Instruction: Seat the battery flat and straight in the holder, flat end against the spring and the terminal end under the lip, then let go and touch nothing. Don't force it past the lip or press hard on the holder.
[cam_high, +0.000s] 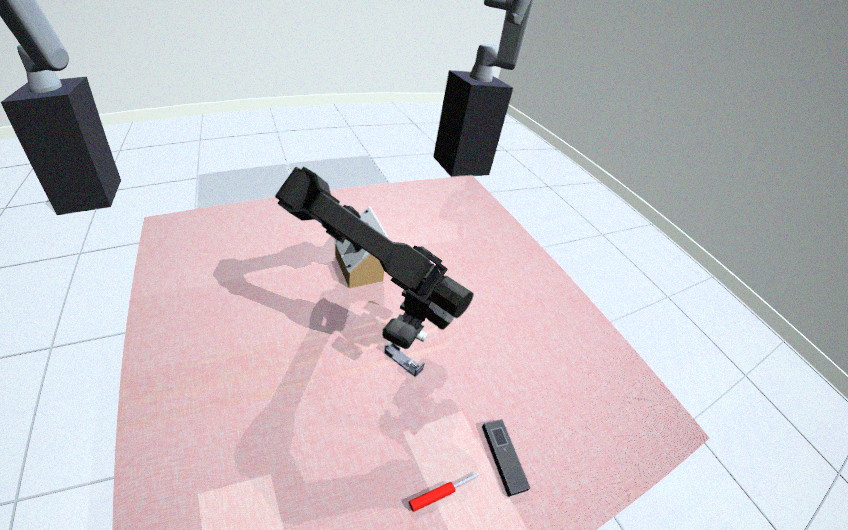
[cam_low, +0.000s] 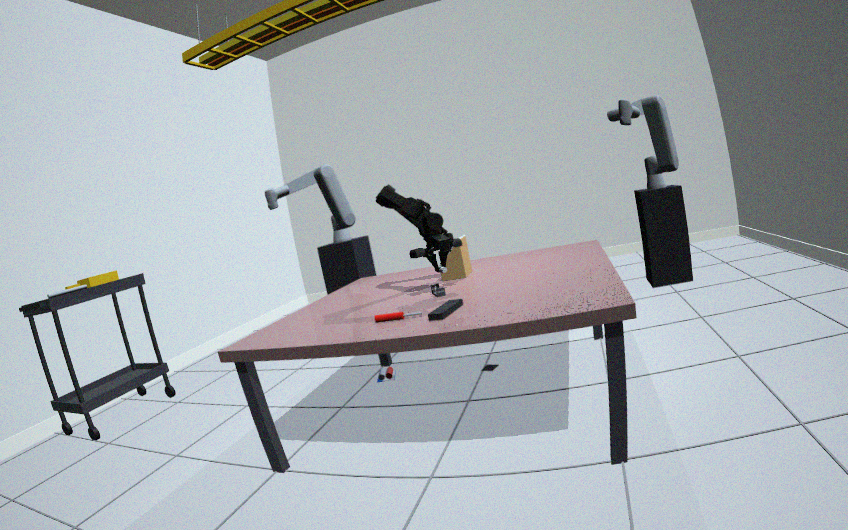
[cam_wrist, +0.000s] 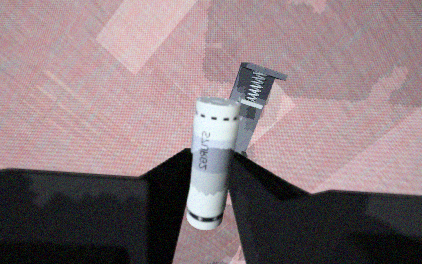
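Between my gripper's tips, the battery is pinched mid-body, above the holder. Probably rigid, lightish, kinda slippery; I'd keep that middle grip, ends free.

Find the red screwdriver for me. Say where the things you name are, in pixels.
The red screwdriver (cam_high: 432, 496) (cam_low: 390, 316) lies on the table near its front edge in the exterior view, just left of the dark handheld device (cam_high: 505, 459) (cam_low: 445, 309).

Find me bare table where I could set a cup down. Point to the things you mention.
Likely between the red screwdriver (cam_high: 432, 496) (cam_low: 388, 316) and the holder (cam_high: 403, 360) (cam_low: 438, 290) (cam_wrist: 243, 125), left of the black remote (cam_high: 505, 457) (cam_low: 445, 309). Crowded: around the holder, beneath the pincer (cam_high: 420, 336) (cam_low: 441, 268) (cam_wrist: 210, 158).
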